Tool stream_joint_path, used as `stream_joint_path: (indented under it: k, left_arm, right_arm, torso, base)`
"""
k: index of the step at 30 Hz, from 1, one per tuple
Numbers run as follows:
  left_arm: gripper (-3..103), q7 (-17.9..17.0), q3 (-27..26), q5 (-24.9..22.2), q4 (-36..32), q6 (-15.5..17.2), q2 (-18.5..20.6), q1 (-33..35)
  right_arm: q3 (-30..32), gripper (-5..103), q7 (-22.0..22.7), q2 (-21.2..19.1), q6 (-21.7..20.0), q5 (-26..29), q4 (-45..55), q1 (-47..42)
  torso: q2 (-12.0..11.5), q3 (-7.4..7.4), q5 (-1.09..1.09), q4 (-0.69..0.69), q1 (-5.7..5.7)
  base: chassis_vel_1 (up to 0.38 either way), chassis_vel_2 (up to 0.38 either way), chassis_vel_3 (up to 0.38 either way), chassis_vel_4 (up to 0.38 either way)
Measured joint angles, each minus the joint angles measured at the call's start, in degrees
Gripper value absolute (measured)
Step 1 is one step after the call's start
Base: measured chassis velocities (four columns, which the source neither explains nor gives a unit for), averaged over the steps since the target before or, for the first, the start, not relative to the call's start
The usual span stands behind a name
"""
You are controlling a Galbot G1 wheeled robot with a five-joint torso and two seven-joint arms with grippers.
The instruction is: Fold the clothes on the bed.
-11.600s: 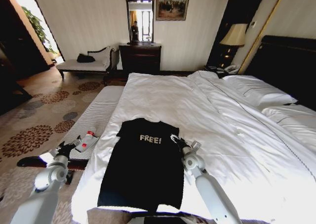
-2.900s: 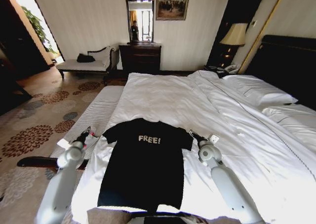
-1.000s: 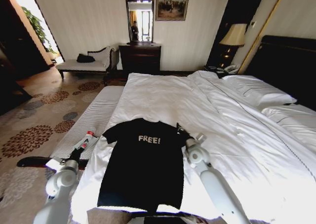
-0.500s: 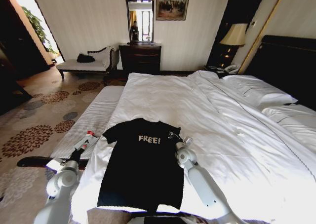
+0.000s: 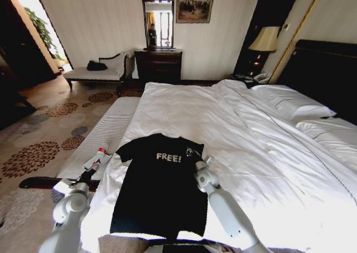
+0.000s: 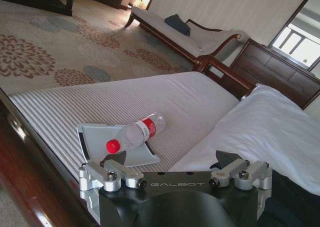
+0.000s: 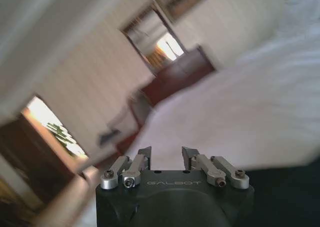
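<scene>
A: What writing could be read?

B: White "FREE!" lettering ran across the chest of the one black short-sleeved T-shirt of soft fabric (image 5: 162, 186), and "GALBOT" was stamped on both claw housings in the wrist views. The label on the bottle was a red and white band; I could not read any words on it.

A: Where did the shirt lie?

B: Flat near the foot corner of the very large bed with white sheets and dark headboard (image 5: 251, 136), collar toward the far wall. Its left sleeve was spread out; its right sleeve looked drawn in over the body.

A: And the claws?

B: The right claw (image 5: 191, 152) was over the shirt's right shoulder, just beside the lettering. In its wrist view the right claw (image 7: 165, 158) had its fingers apart with nothing between them, though that view was smeared, so I'd say that only loosely. The left claw (image 5: 88, 172) hung off the bed's edge above the narrow pale striped surface (image 5: 100, 136), its fingers spread wide and empty.

A: Counts?

B: One shirt, one small clear plastic bottle with a red cap (image 6: 134, 133) lying on its side across one pale flat tray (image 6: 95, 137), two white pillows (image 5: 290, 102) and one lamp with a cream shade (image 5: 265, 39).
</scene>
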Motion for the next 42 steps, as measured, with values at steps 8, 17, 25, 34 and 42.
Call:
stream_joint_path:
  k: [8, 17, 25, 34, 42]
  left_arm:
    - [100, 0.03, 0.01, 0.20, 0.06, -0.05, -0.10, 0.30]
    - [100, 1.83, 2.42, 1.85, 0.65, 0.28, 4.14, -3.57]
    - [100, 7.28, 3.55, -10.62, 9.44, 2.02, 8.83, -11.76]
    - [100, 10.52, 7.11, -14.51, 19.90, 3.31, 6.83, -18.74]
    - [100, 11.27, 11.10, -11.68, 26.17, 3.53, 3.67, -23.15]
  right_arm:
    - [3.80, 58, -0.40, -2.04, 2.06, 5.19, 4.98, -1.36]
    - [8.12, 91, 11.05, -3.80, -2.48, 5.47, 3.53, -4.40]
    - [6.65, 100, 13.20, -2.31, -3.85, 5.86, 3.88, -2.60]
    - [7.05, 100, 14.34, -2.60, -4.27, 6.15, 2.57, -2.84]
    - [7.01, 100, 15.46, -1.92, -4.06, 5.62, 1.17, -2.59]
  torso:
    - [0.00, -0.01, 0.00, 0.00, 0.00]
    - [0.00, 0.00, 0.01, 0.00, 0.00]
    - [0.00, 0.01, 0.03, 0.07, 0.01]
    - [0.00, 0.00, 0.00, -0.03, 0.00]
    - [0.00, 0.00, 0.01, 0.00, 0.00]
  base:
    - [0.000, 0.000, 0.000, 0.000]
    - [0.000, 0.000, 0.000, 0.000]
    - [0.000, 0.000, 0.000, 0.000]
    - [0.000, 0.000, 0.000, 0.000]
    - [0.000, 0.000, 0.000, 0.000]
